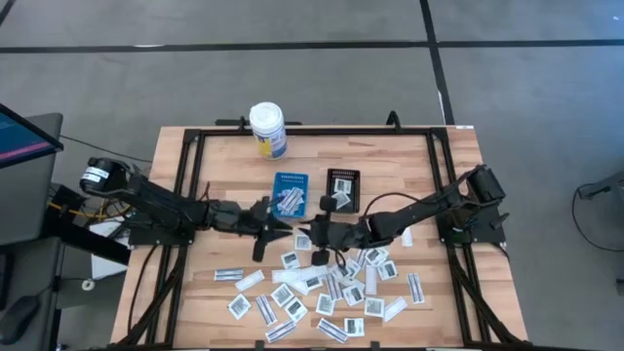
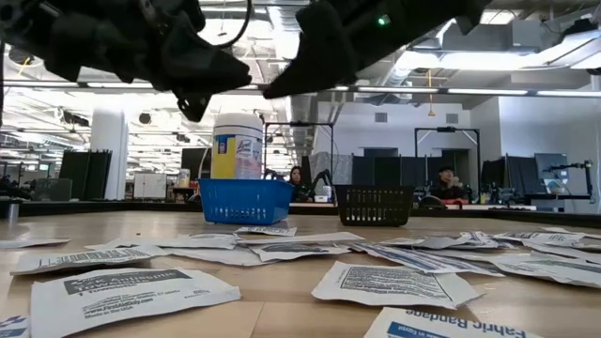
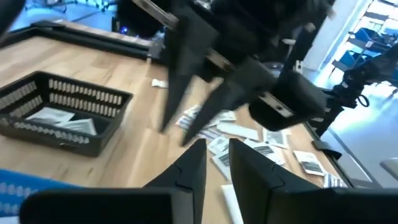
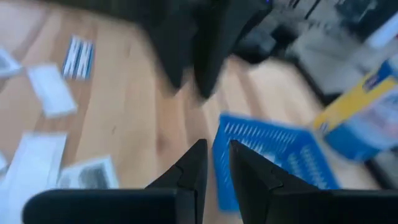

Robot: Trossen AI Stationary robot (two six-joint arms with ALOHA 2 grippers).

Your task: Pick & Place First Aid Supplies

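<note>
- Packets of first aid supplies: scattered flat over the wooden table, below and beyond both sets of jaws on the side away from the trays; a few already lying in the blue tray and the black tray.
- Left gripper: raised above the table, nose to nose with the right gripper; fingers nearly together with a slim gap, nothing held.
- Right gripper: likewise narrow and empty, tip over the near edge of the pile, so judged the nearer arm for the next pick.
- Nearest packets: just under the right jaws, lying at mixed angles, no single long axis to line up with.
- Blue tray: just beside the left jaws; black tray just beyond the right jaws.
- White bottle: past the trays, well apart from both.
- Main obstacle, as a judgement: each gripper standing in the other's path.
</note>
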